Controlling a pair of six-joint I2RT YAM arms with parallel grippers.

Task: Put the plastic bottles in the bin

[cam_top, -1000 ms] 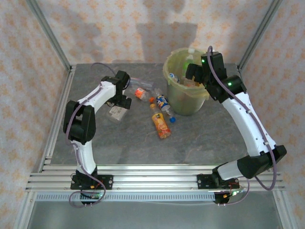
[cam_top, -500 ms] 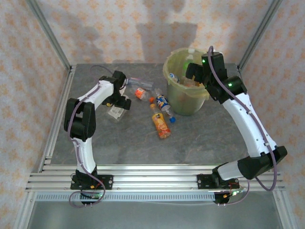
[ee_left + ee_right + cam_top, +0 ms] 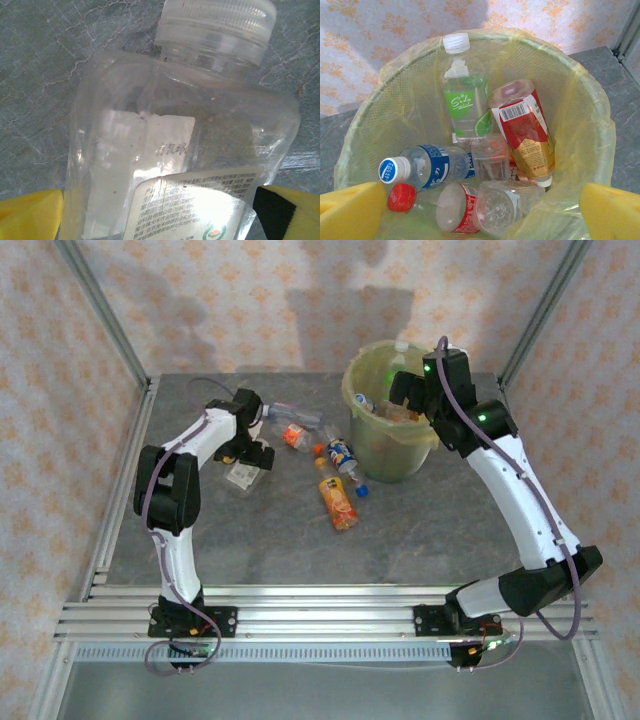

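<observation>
A flat clear bottle (image 3: 175, 130) with a white cap and white label lies on the grey table, seen also from above (image 3: 243, 476). My left gripper (image 3: 160, 220) (image 3: 252, 452) is open and low over it, one yellow finger on each side of its body. Four more plastic bottles lie left of the bin: a clear one, a small orange-labelled one (image 3: 293, 435), a blue-labelled one (image 3: 343, 454) and an orange one (image 3: 338, 502). My right gripper (image 3: 480, 215) (image 3: 403, 390) hangs open over the bin (image 3: 390, 455) (image 3: 395, 100). Inside lie several bottles, among them a green-labelled one (image 3: 465, 100) and a red-labelled one (image 3: 525, 130).
The bin stands at the back right of the table (image 3: 420, 530), lined with a yellow-green bag. Metal frame posts (image 3: 105, 320) rise at the back corners in front of patterned walls. A rail (image 3: 320, 615) runs along the near edge.
My left wrist has shifted slightly down over the clear bottle. The right arm and the bottles on the table have not moved.
</observation>
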